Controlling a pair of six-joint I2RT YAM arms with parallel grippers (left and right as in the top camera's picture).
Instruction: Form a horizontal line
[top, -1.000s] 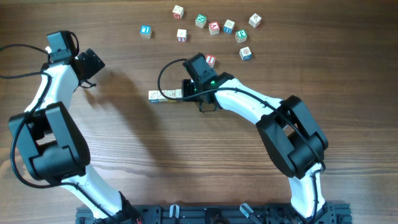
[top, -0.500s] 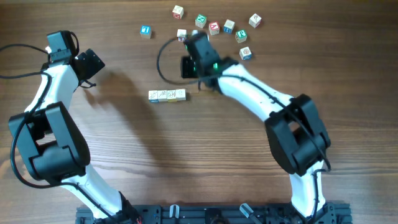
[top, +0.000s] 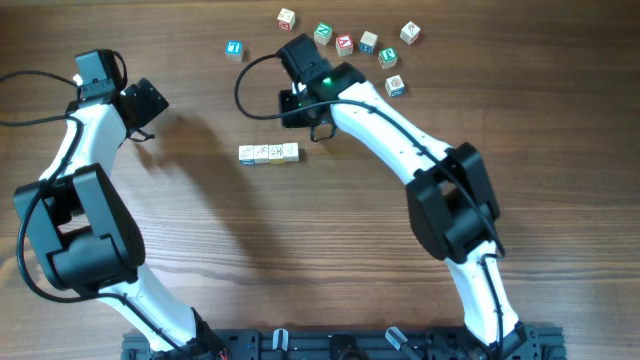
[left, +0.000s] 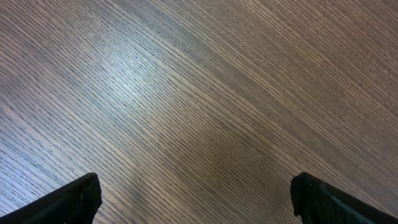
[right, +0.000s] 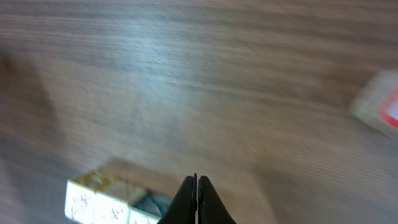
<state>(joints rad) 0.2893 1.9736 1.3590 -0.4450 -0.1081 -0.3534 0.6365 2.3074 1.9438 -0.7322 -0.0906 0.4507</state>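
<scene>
A short row of four pale letter cubes (top: 268, 152), touching side by side, lies left to right at mid-table; this is the horizontal line as it stands. The right wrist view shows the row (right: 106, 202) blurred at bottom left. My right gripper (top: 295, 112) (right: 196, 183) is shut on nothing, just beyond the row's right end and apart from it. My left gripper (top: 140, 105) (left: 196, 202) is open over bare wood at the far left, with no cube near it.
Several loose cubes lie scattered at the back: a blue one (top: 233, 49), green ones (top: 323, 33) (top: 388, 57), a red one (top: 345, 43) and others (top: 410, 33) (top: 395, 86). A red-printed cube (right: 379, 106) shows at the right wrist view's edge.
My right gripper has left the row's right end and swung toward the back and slightly left, closing fully. The row has stayed put. The left arm has not moved.
</scene>
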